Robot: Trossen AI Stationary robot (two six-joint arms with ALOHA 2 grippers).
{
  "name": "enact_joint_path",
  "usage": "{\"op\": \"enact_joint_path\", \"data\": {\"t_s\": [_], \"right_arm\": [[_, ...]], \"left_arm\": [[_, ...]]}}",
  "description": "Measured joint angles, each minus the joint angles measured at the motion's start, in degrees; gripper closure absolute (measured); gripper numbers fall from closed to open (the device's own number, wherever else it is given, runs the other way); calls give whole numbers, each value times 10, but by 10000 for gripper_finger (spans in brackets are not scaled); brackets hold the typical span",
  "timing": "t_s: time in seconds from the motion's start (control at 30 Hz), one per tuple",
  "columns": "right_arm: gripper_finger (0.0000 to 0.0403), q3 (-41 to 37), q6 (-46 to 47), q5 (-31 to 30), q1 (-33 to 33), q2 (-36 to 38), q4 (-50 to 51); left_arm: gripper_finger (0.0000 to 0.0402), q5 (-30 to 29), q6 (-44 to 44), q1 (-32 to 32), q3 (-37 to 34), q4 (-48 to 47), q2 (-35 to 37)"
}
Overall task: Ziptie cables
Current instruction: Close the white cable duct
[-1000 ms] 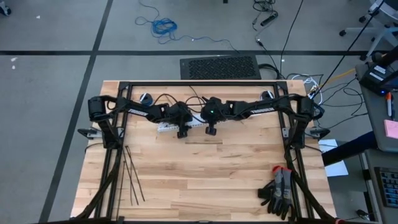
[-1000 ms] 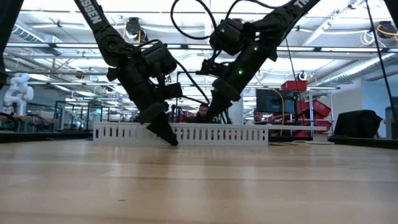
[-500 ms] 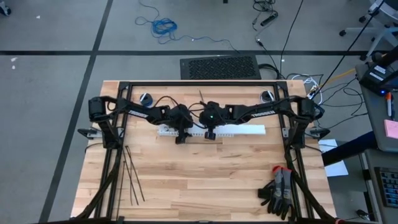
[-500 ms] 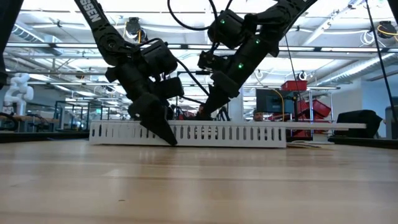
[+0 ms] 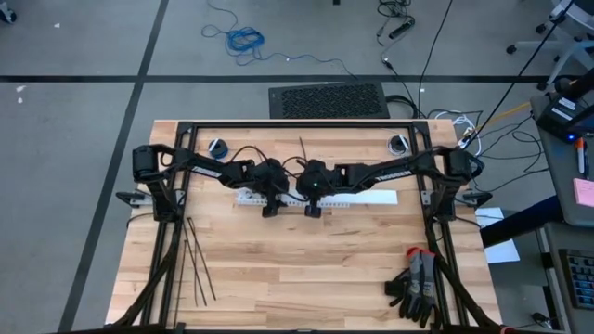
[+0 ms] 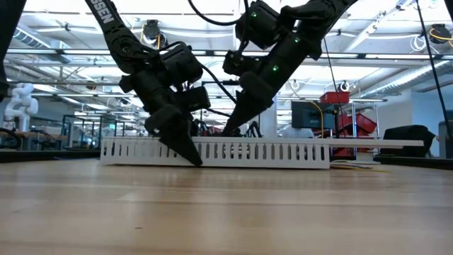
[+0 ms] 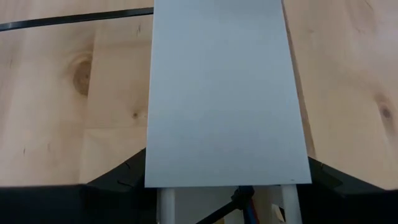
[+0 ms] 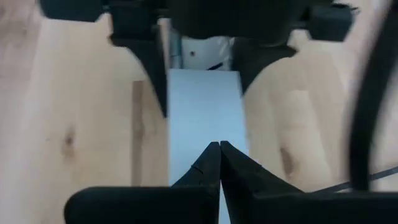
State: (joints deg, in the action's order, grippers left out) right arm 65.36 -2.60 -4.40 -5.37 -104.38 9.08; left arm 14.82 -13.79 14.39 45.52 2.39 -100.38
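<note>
A long white slotted duct (image 5: 278,198) lies across the table's far middle, with a flat white cover (image 7: 224,93) on top of it. My left gripper (image 5: 269,211) straddles the duct near its middle, closed on it. My right gripper (image 5: 314,211) stands just to the right of it, shut, with its tips (image 8: 219,146) at the cover. Of the cables, only a bit of dark and blue wire (image 7: 244,198) shows inside the duct under the cover. Several black zipties (image 5: 196,260) lie flat at the near left; one more (image 5: 303,148) lies beyond the duct. My left gripper holds the duct by its two long sides (image 7: 152,168), one finger on each side, slanting down from the left across the duct. The duct's bottom rests on the table (image 6: 212,164). My right gripper slants down from the right, and its shut fingertips meet the cover's top face (image 8: 205,118), pointing along it.
Black gloves with red cuffs (image 5: 416,284) lie at the near right. Two small rolls (image 5: 216,146) (image 5: 399,144) sit at the far corners. The arms' black frame (image 5: 297,125) rims the far, left and right sides. Bare wood (image 5: 306,269) stretches in front of the duct.
The white cover now reaches much farther toward the table's right edge and overhangs the duct's right end. My right gripper, still shut, has moved a little toward the table's near side. My left gripper has kept its hold.
</note>
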Motion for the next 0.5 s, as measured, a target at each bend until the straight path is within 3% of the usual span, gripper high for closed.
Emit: {"op": "enact_joint_path", "data": {"t_s": [0.5], "right_arm": [[403,-1,35,4,-4,-56,-23]], "left_arm": [[159,-13,9,0,0,-2,0]]}}
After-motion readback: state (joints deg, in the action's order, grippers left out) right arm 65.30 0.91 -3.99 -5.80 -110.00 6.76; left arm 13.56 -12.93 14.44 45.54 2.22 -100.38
